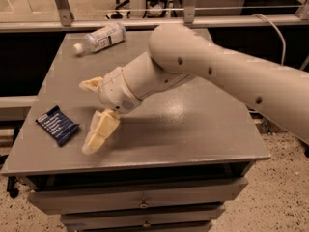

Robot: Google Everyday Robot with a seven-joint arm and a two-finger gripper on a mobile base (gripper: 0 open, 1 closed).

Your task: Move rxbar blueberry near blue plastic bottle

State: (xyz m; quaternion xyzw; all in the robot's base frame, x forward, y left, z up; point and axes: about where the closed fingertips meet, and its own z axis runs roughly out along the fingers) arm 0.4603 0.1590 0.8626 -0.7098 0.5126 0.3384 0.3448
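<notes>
Bar (57, 124) is lying flat at the lower left of the frame, near the front-left edge of the bench (203, 129), turned at a bit of an angle. I'd call it light and thin, with a slick, crinkly wrapper that'll skate away rather than lift if I come in too high. So my plan is a low slant in from the right, pinching across the short width at the middle. The ends would probably just flop.

Just right of it hangs my end effector (88, 116), spread wide open with nothing in it, close to the bar but not touching.

Bottle (100, 37) is on its side at the upper left, cap pointing left, well apart from the bar. It looks like it'd roll if bumped, so I'd set the bar down gently.
</notes>
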